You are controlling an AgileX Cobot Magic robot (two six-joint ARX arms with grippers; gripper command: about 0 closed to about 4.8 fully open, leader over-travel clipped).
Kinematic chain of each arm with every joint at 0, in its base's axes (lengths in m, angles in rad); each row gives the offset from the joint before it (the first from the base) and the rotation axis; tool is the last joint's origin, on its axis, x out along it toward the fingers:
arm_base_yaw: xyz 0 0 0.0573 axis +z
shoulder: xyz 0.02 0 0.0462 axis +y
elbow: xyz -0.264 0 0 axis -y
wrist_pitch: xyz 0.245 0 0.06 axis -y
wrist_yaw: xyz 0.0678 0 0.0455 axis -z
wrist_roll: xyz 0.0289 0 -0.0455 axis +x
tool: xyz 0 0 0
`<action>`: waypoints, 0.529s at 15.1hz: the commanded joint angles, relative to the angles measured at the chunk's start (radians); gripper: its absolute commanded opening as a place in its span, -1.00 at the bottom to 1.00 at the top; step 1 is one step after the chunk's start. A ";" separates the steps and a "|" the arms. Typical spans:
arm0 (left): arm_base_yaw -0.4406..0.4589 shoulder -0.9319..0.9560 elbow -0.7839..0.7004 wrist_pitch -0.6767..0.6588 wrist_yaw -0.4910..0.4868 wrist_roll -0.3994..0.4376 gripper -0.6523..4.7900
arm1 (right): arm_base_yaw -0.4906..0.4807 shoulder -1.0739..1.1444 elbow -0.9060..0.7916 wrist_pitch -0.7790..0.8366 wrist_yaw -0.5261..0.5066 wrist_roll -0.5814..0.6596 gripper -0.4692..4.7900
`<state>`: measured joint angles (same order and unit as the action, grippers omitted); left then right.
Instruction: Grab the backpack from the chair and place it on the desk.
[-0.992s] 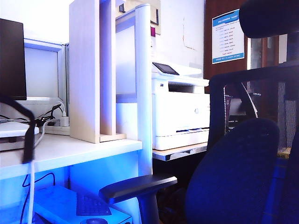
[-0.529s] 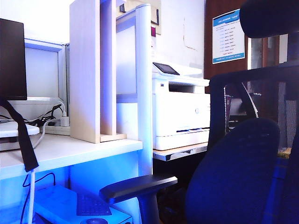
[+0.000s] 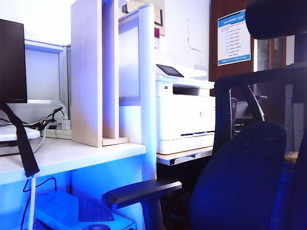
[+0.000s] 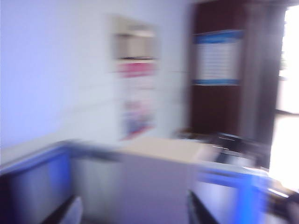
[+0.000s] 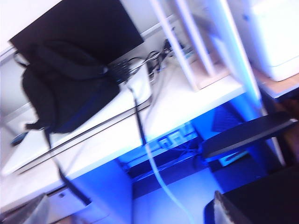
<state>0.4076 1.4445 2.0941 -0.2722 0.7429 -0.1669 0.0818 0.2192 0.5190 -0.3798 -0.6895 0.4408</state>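
The dark backpack lies on the white desk in front of the black monitor. Only one of its black straps shows in the exterior view, hanging over the desk edge at the far left. The chair fills the right side, with nothing on its mesh back or armrest. My right gripper is open and empty, well back from the desk. My left gripper is open too, with nothing between its fingers, in a blurred view of a wall. Neither gripper appears in the exterior view.
A pale wood divider panel stands on the desk, and a white printer sits on a lower table beyond it. Cables trail off the desk edge. A box with a keyboard and mouse pictured on it lies under the desk near the armrest.
The backpack strap at the far left, arched up a second ago, has dropped and hangs straight over the desk edge. The chair and desk have not moved.
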 commanded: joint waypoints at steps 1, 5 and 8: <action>-0.135 -0.111 0.002 -0.247 -0.032 0.224 0.40 | 0.000 -0.013 0.011 0.021 -0.043 -0.002 0.89; -0.249 -0.389 -0.190 -0.375 -0.137 0.324 -0.01 | -0.001 -0.060 0.011 0.040 -0.045 -0.003 0.88; -0.250 -0.769 -0.562 -0.367 -0.137 0.258 -0.17 | -0.002 -0.117 0.011 0.024 -0.014 -0.055 0.56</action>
<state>0.1585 0.7036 1.5696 -0.6468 0.6064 0.1287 0.0807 0.1066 0.5262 -0.3573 -0.7143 0.4171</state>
